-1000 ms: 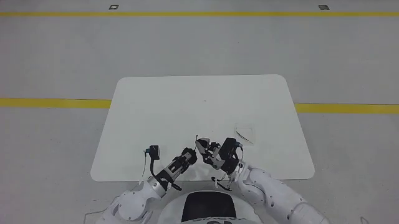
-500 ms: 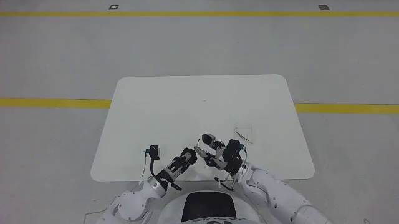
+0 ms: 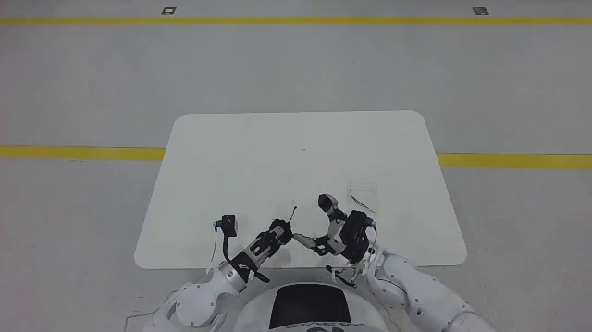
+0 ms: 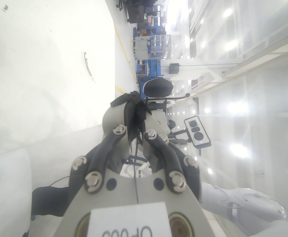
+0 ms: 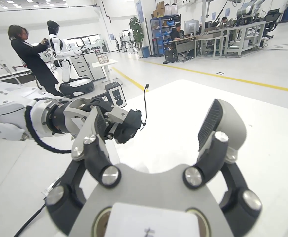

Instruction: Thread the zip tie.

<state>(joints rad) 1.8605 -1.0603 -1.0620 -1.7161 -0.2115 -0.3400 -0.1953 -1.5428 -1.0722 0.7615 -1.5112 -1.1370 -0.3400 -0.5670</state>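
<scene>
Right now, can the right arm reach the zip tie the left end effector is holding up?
Probably yes: the right end effector is open close to the upright zip tie, with nothing between them.

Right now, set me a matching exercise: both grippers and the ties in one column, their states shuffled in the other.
Things:
1. left gripper
2. right gripper
3. zip tie
4. spare ties

States:
A. lying on the table
B. open, holding nothing
C. sticking up from pinched fingers
D. shut

Pairs: 1-D, 2-B, 3-C, 4-A
</scene>
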